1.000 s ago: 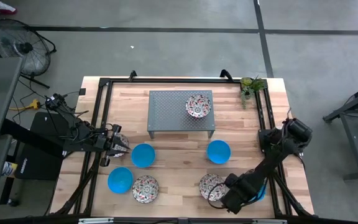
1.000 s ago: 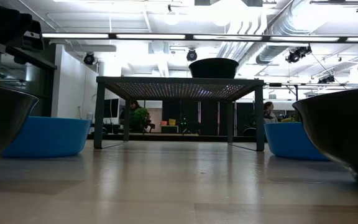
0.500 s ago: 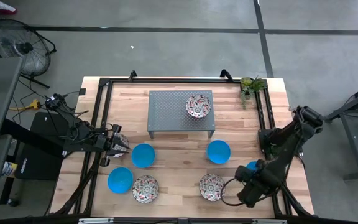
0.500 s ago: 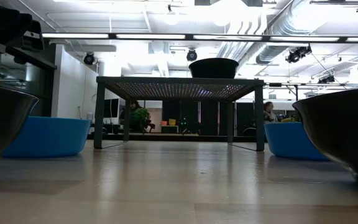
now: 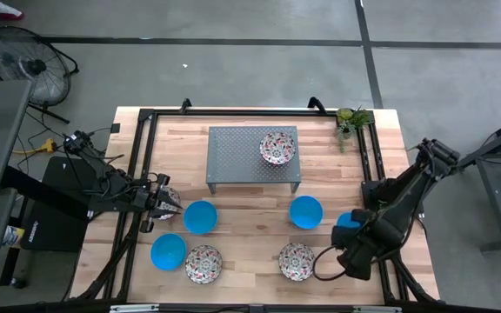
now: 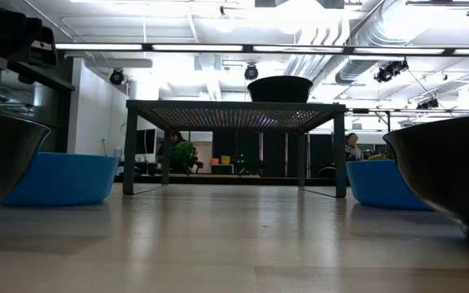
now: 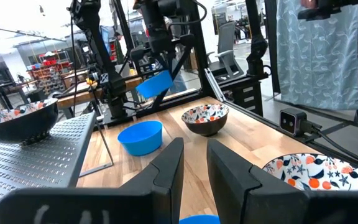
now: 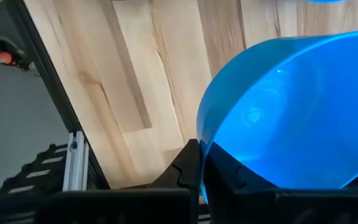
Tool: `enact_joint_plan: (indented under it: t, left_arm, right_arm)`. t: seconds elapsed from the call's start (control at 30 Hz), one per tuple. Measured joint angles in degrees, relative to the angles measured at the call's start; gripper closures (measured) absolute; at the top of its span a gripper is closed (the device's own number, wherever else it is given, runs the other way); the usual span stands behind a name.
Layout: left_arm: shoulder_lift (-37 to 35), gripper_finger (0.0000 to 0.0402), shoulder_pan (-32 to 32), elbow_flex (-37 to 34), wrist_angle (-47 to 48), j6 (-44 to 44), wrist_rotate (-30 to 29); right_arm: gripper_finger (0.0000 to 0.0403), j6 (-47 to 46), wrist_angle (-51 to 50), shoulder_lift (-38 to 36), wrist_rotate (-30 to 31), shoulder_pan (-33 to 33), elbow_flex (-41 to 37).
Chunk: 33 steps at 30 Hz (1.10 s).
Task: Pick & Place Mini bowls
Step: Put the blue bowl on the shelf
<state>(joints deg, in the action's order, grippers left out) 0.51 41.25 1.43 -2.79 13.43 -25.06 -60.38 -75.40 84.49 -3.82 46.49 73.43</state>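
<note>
One blue bowl pinched at rim by right pincer, near counter's right edge; probably light, stiff, slippery.

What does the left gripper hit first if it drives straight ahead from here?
Likely the right arm or the blue mini bowl it holds. The left gripper points level across the table, above the bowls standing there; a closer blue rim sits just below, depth unclear.
</note>
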Motion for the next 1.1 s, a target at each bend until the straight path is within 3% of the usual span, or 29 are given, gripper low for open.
enact_joint_plan:
  t: [0.4, 0.73, 1.1]
  left_arm:
    - [0.0, 0.0335, 0.0, 0.0, 0.0, 0.0, 0.0]
    - [0.0, 0.0335, 0.0, 0.0, 0.0, 0.0, 0.0]
    - [0.0, 0.0335, 0.0, 0.0, 0.0, 0.0, 0.0]
  right_arm:
    - [0.0403, 7.9, -0.8, -1.8, -0.4, -8.3, 1.6]
    - [0.0403, 12.0, -3.2, -1.6, 10.4, -15.5, 12.5]
    - [0.0403, 22.9, -10.3, 8.3, 14.4, -22.8, 24.9]
